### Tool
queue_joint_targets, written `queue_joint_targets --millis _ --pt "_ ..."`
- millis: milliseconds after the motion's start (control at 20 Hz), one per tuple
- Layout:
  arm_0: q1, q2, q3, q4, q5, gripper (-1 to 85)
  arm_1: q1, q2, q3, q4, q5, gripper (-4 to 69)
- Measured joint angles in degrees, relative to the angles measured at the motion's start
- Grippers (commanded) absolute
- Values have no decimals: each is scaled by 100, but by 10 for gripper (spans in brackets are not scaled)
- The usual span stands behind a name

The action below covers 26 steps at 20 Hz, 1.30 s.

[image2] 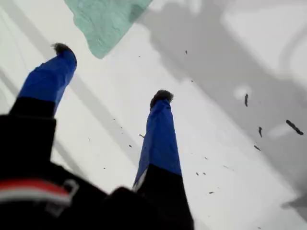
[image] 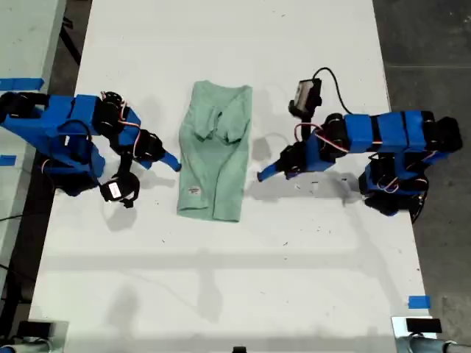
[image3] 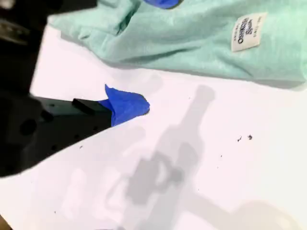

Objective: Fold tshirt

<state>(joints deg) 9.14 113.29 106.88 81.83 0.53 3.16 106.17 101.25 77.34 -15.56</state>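
The tshirt lies narrowed; my first gripper, fingers spread empty, my second gripper untellable. Next, likely fold from six o'clock toward twelve.

Bright, even overhead light; soft shadows on the table; wrist views sharp.

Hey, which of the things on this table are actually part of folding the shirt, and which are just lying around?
Part of the job:
- tshirt, already folded narrow, label showing
- my first gripper, jaws open, empty
- my second gripper

Just lying about:
- blue tape on the white table
- dark specks
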Motion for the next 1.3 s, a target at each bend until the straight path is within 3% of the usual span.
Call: queue_joint_targets --millis 400,850,1000,1100,1300 --pt "88 -2408 -2092 26 536 279 -431 -3700 -3937 747 -202 296" --pt "483 -4579 -2118 -1037 -18 254 -659 -5616 -5045 606 -185 285" --pt "536 -5036 -2540 -1318 -176 109 -668 -6205 -5467 501 -26 215" --pt "545 -5150 -2716 -1485 -343 26 -668 -6372 -5634 404 88 107" --pt "545 -5159 -2707 -1644 -536 0 -721 -6574 -5792 53 211 -19"
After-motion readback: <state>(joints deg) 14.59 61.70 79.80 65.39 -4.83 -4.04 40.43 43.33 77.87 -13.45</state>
